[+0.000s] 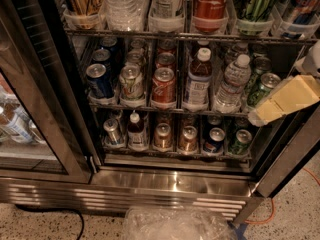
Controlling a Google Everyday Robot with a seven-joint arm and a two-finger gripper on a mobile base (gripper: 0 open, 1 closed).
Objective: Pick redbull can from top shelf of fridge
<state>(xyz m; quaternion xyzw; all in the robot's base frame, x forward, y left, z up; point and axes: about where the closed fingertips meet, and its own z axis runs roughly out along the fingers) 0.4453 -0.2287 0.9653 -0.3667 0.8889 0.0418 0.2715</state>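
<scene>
The fridge (170, 181) stands open, with wire racks full of drinks. The top shelf (125, 33) runs along the top of the view and holds tall cans and bottles in clear trays, among them a red Coca-Cola can (210, 4). The redbull can (301, 6), silver with blue panels, stands at the far right of that shelf, cut off by the top edge, beside a green-and-black can (255, 4). My gripper (280, 104), with a yellowish pad, reaches in from the right edge at middle-shelf height, below the redbull can and apart from it.
The middle rack holds soda cans and water bottles (227, 86); the lowest rack holds short cans (162, 136). The glass door (30, 99) stands at the left. A clear plastic bag (175, 224) and an orange cable (265, 216) lie on the floor in front.
</scene>
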